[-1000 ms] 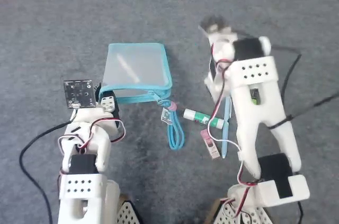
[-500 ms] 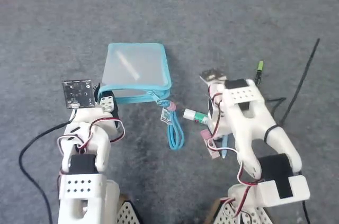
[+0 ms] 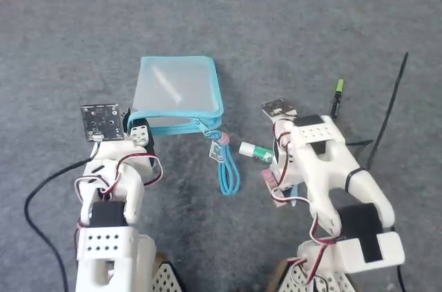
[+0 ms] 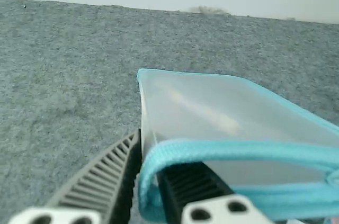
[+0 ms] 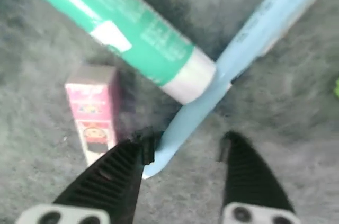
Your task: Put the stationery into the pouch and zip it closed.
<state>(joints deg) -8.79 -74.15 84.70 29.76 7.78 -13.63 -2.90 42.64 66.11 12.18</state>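
Well, the see-through pouch point(image 3: 178, 92) with the turquoise trim lies flat on the grey, felt-like table cover point(image 3: 76, 36), left of centre and towards the far side. Its zip edge faces the near side. Through the plastic I can make out one pale, stick-like thing point(image 3: 164, 85) lying inside, though I can't say what it is.

The left gripper point(image 3: 139, 130) sits at the pouch's near left corner. From the left wrist view, the left gripper point(image 4: 149, 156) is clamped on the turquoise zip band of the pouch point(image 4: 222, 113), one ribbed finger on each side of it. The band is arched up there, so the mouth looks parted. A blue wrist strap point(image 3: 228, 170) trails from the zip end towards the near side.

To the right of the strap lies the rest of the stationery, close together. There is a green and white glue stick point(image 3: 255, 152), a pink eraser point(image 3: 274, 190) and a light blue pen point(image 3: 293, 193), which is mostly hidden under the right arm. A black pen point(image 3: 337, 99) with a green end lies well apart, farther right and farther away.

The right gripper point(image 5: 183, 167) hangs low over that cluster with its fingers point(image 5: 119, 173) spread apart and nothing between them but the tip of the light blue pen point(image 5: 241, 57). One finger is just beside that tip. The glue stick point(image 5: 132, 28) crosses right against the pen, and the pink eraser point(image 5: 95, 113) lies just beside both.
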